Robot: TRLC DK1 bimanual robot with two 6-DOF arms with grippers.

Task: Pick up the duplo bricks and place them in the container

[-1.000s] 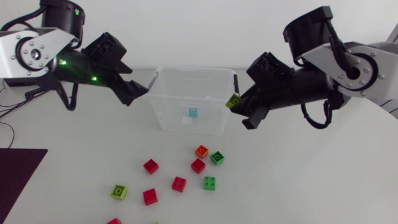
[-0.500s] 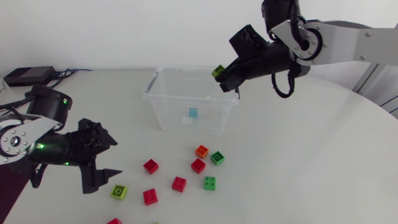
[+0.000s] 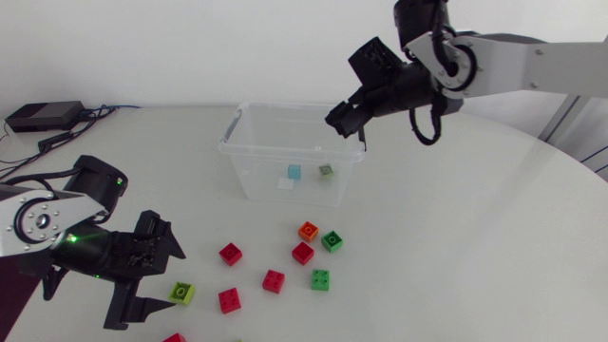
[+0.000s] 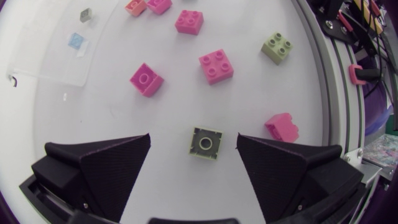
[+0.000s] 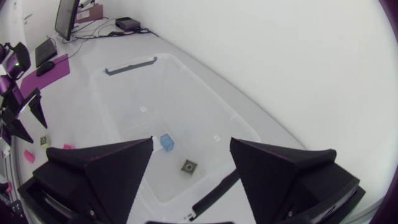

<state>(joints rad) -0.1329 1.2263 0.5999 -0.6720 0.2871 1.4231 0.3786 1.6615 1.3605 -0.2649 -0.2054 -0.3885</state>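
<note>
Lime brick (image 4: 206,142) between wide-spread left claw (image 4: 193,138); right claw (image 5: 191,142), spread, above container (image 3: 285,105) rim.

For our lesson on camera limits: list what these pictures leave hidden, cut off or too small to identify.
Head view: red brick cut by the lower edge.
Head view: right end effector covers part of the container rim.
Head view: white scrap inside the container, too small to identify.

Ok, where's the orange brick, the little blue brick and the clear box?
orange brick (image 3: 308,230), head view, on the table.
blue brick (image 3: 295,172), head view, in the clear box.
clear box (image 3: 261,177), head view, on the table.
</note>
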